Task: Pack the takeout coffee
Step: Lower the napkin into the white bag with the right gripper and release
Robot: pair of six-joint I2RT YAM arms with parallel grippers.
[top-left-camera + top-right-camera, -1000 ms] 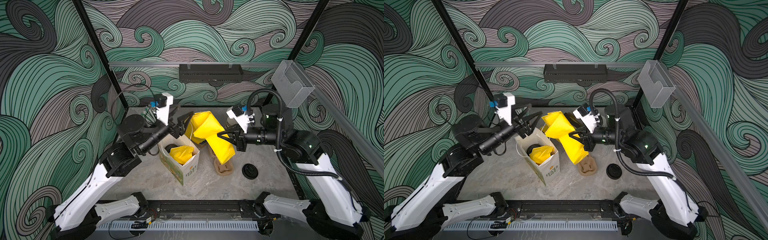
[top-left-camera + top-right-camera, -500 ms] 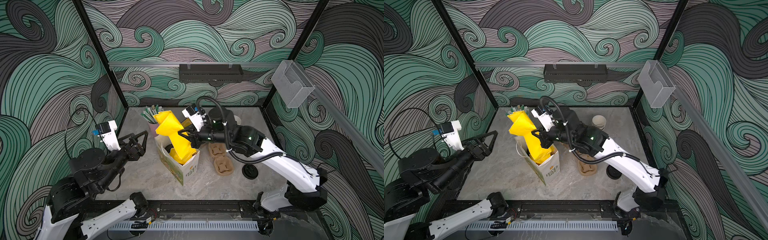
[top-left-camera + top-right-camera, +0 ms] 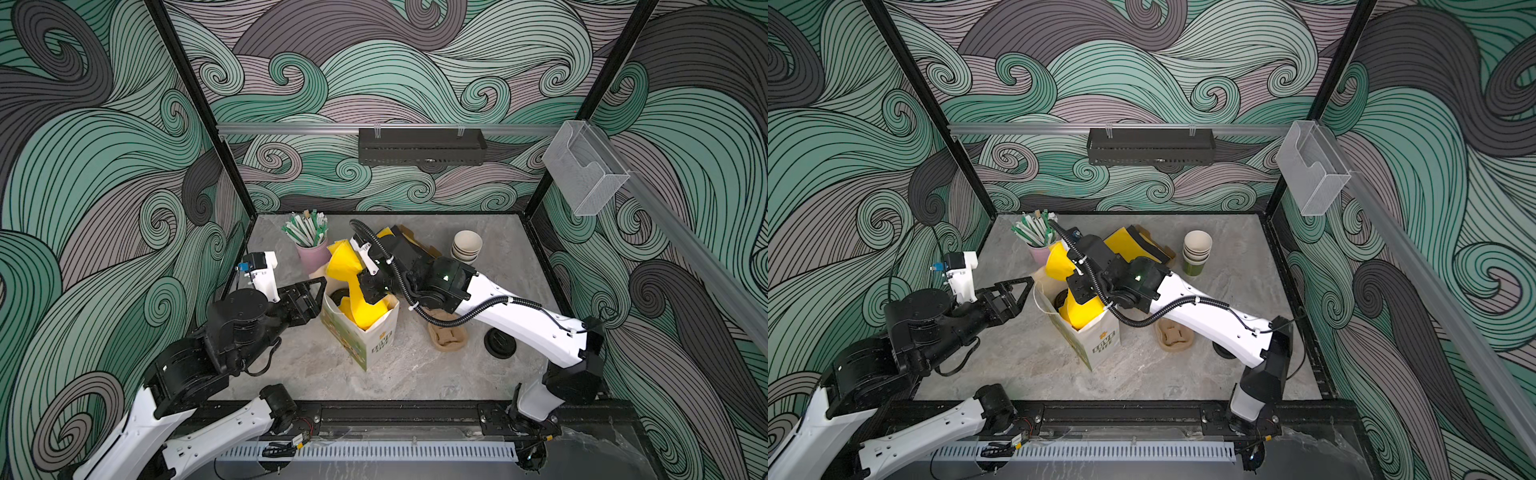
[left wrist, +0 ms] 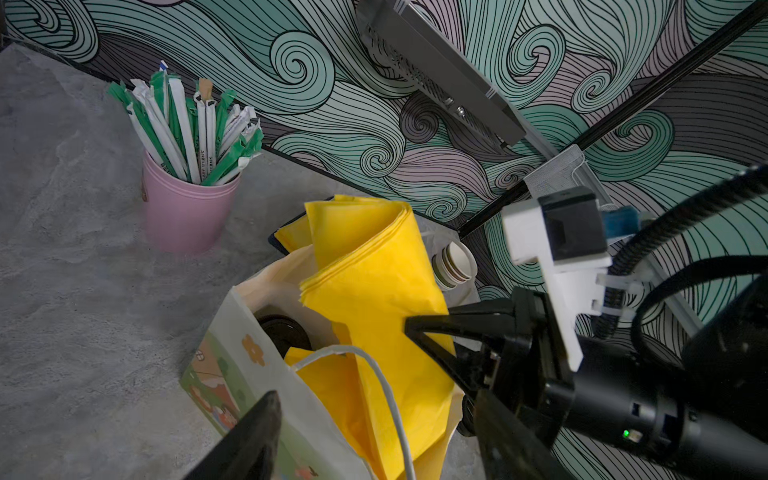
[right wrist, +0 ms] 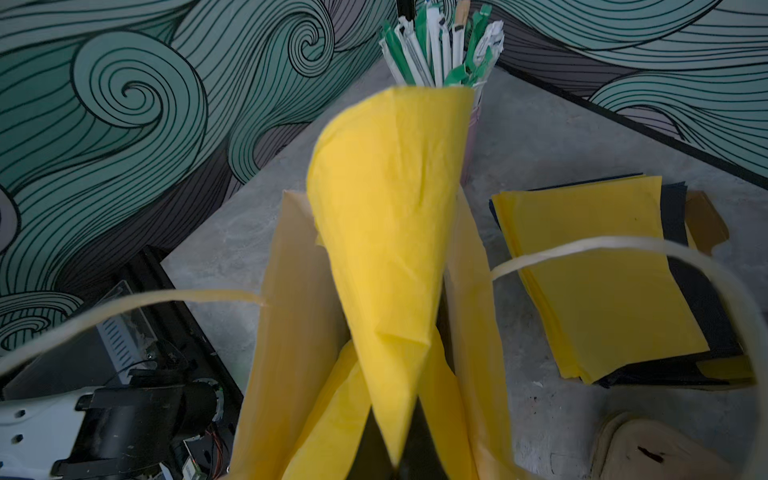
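Right arm stretched low, reaching in from 4 o'clock; right gripper (image 4: 409,326) clenched on rolled yellow tissue paper sheet (image 3: 345,266) standing in white printed paper bag (image 3: 374,345). Left gripper (image 3: 320,297) released, level, at bag's 9 o'clock. Takeout coffee cup (image 4: 284,334) inside bag at 10 o'clock; only its round black lid shows.

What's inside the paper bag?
Yellow tissue paper sticks out of the paper bag, pinched by the right claw. Beside it, deep down, a round black lid shows. The cup under that lid is hidden.
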